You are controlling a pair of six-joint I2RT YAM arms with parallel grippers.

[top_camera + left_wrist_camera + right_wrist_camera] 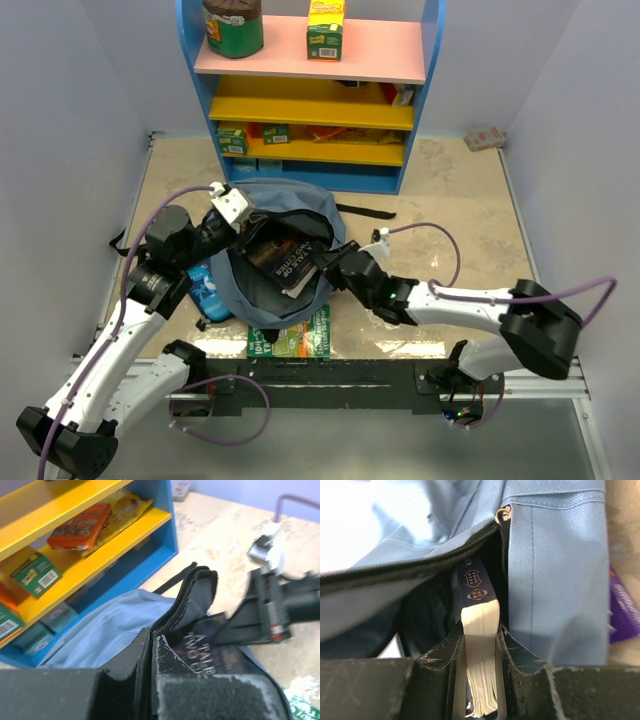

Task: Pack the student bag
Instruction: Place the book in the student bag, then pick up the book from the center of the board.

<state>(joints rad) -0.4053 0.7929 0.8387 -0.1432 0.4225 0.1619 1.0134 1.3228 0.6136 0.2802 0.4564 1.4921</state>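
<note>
The grey-blue student bag (283,203) lies open in the middle of the table, its dark lining showing. My left gripper (243,228) is shut on the bag's zippered rim (186,597) and holds the opening up. My right gripper (335,265) is shut on a dark-covered book (288,262), which sits partly inside the opening. In the right wrist view the book's page edge (481,655) is clamped between the fingers, its spine pointing into the bag (560,580). In the left wrist view the book cover (212,652) shows beneath the rim.
A blue shelf unit (310,90) with pink and yellow shelves holding boxes stands behind the bag. A green book (290,338) lies under the bag's near edge. A blue cartoon-printed pencil case (205,290) lies left of the bag. A small box (485,138) lies at the far right.
</note>
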